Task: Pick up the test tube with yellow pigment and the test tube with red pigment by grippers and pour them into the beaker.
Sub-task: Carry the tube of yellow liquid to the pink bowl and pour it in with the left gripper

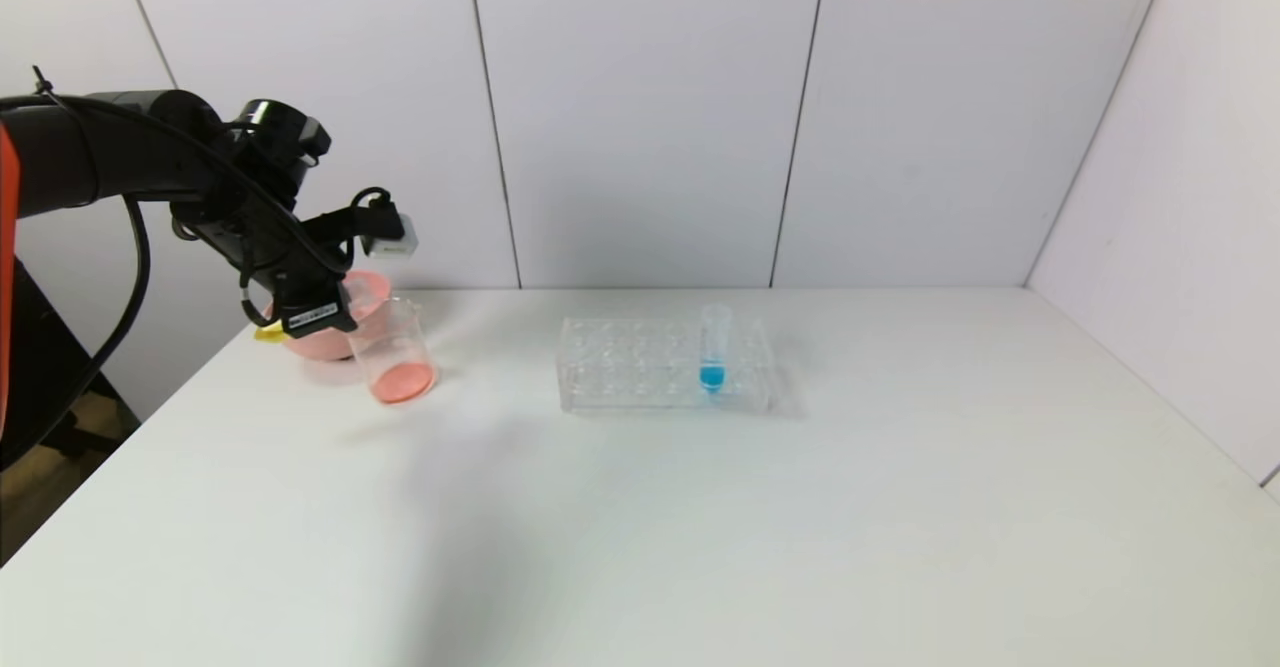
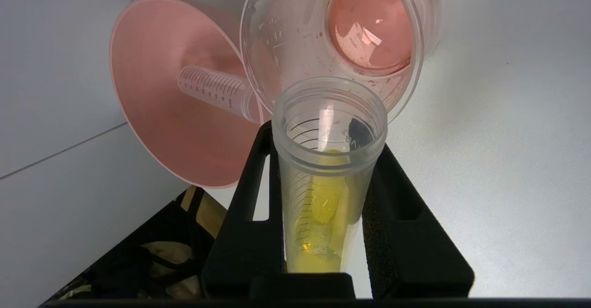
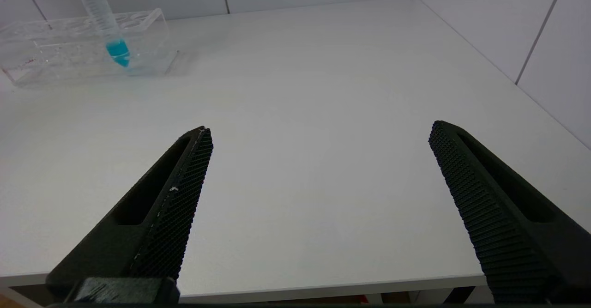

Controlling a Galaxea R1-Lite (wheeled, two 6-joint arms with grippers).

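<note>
1. Head view: left gripper hangs at the beaker, just on its pink-bowl side and at rim height, over the table.
2. Left wrist view: left gripper jaws clamped on the test tube with yellow pigment, one finger either side of the tube wall. The tube's open mouth points at the beaker mouth, its rim just short of the beaker lip.
3. Yellow liquid sits low in the tube, near the held end. Looks like none has gone out yet, so the yellow pour is judged as about to start, not done.
4. Beaker bottom holds a red-orange layer in both views; judged that the red pour is already done.
5. A spent clear tube lies inside the pink bowl, right behind the beaker, touching the bowl wall. Probably the test tube with red pigment, now emptied; can't confirm, no colour left in it.
6. Clear tube rack stands well apart from the beaker, toward the robot's right. Only the blue-liquid tube is in it, upright; not part of the task.
7. Right wrist view: right gripper jaws wide apart, holding nothing, near the table's front edge and far from the beaker. Idle; not visible in the head view.
8. Left to do, as judged: tip the yellow tube further so the liquid runs into the beaker, then drop the empty tube somewhere, likely the bowl.
9. Risk: the tube mouth sits near the beaker lip, so liquid could run outside the rim.
</note>
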